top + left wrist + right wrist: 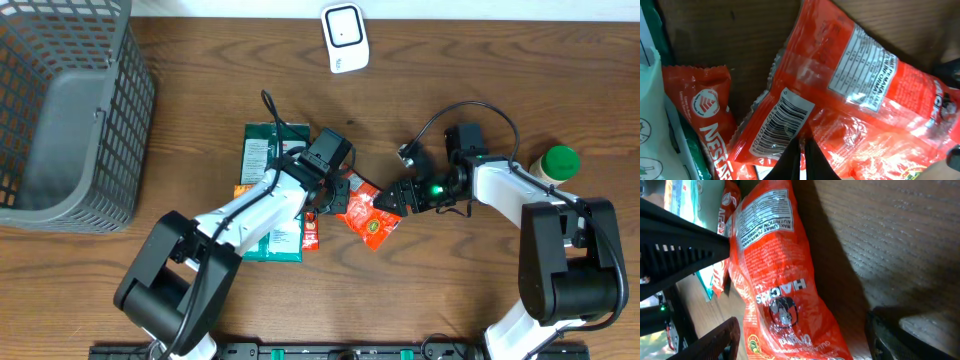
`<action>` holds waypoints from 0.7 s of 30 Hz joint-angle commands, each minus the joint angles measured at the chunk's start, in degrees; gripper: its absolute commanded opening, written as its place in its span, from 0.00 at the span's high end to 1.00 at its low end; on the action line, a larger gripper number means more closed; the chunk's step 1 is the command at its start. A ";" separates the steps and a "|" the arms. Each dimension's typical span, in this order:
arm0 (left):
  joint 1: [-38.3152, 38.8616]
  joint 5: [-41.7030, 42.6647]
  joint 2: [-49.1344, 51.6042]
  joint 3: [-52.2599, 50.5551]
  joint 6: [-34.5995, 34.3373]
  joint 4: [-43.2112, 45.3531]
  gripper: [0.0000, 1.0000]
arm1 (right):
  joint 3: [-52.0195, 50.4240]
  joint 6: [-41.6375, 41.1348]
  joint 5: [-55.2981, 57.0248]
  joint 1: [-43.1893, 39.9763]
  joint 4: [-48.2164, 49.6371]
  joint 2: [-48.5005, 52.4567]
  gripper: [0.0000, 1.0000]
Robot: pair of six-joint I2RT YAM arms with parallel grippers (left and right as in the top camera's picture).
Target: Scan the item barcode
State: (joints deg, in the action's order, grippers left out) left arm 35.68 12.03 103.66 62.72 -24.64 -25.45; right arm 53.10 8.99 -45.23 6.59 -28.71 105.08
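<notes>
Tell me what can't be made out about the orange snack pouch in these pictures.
Overhead: orange-red crinkled plastic pouch partly hidden under the left gripper; print too small.
Left wrist: white barcode patch, digits blurred by creases and glare.
Right wrist: pouch's lower end cut off by the bottom edge.

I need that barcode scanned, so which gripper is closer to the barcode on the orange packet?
Left. The left gripper pinches the orange packet right beside the barcode; the right gripper stands open at the packet's opposite end.
</notes>
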 commanded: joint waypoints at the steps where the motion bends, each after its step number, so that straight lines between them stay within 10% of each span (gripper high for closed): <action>1: 0.20 -0.74 1.86 0.46 -0.79 0.13 0.92 | -0.87 -2.34 1.22 -0.13 -0.42 0.07 0.25; 21: 1.42 -0.76 4.48 0.39 -0.98 1.79 0.92 | -2.54 -4.96 -3.34 2.54 1.31 0.07 0.34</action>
State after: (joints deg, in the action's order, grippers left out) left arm 36.77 11.84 105.71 63.11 -25.52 -23.51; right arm 51.57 4.69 -47.35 7.44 -27.57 104.95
